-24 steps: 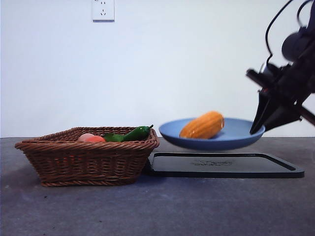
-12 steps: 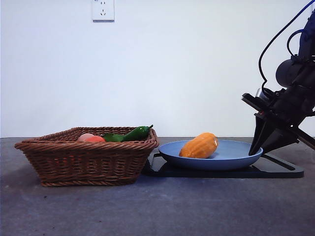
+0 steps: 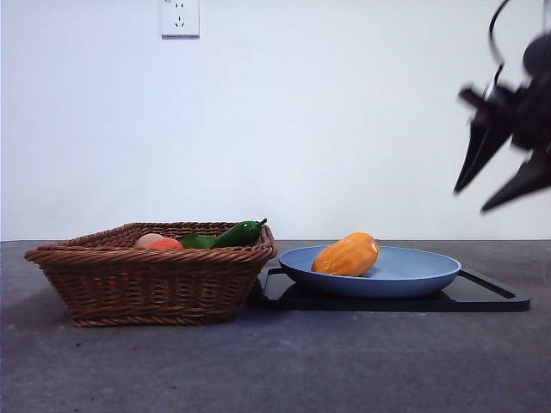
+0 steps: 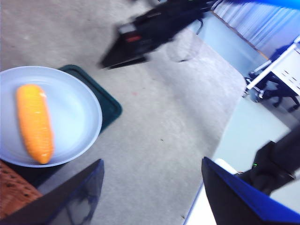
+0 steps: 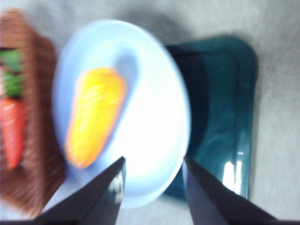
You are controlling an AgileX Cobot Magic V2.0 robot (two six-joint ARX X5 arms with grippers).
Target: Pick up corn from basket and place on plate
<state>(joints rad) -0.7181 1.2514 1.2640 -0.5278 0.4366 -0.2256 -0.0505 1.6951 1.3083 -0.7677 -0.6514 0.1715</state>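
Clutter beside spread fingers: brown woven wicker basket (image 3: 151,274) holding green pepper (image 3: 234,233), flat black tray (image 3: 491,298) under round light-blue plate (image 3: 413,277).
Ridged orange-yellow corn (image 3: 346,255) lying below right gripper (image 3: 499,185), jaws apart, empty; left gripper (image 4: 150,197) likewise spread.

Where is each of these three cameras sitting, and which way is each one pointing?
Front view: low, at table height, looking level across at the basket, the plate holding the corn, and the black tray; the right gripper hangs open at upper right.
Left wrist view: high on the left arm, looking down; the left gripper frames the bottom, jaws apart.
Right wrist view: above the plate, looking down, blurred; jaws apart.
All three views show the corn on the plate.
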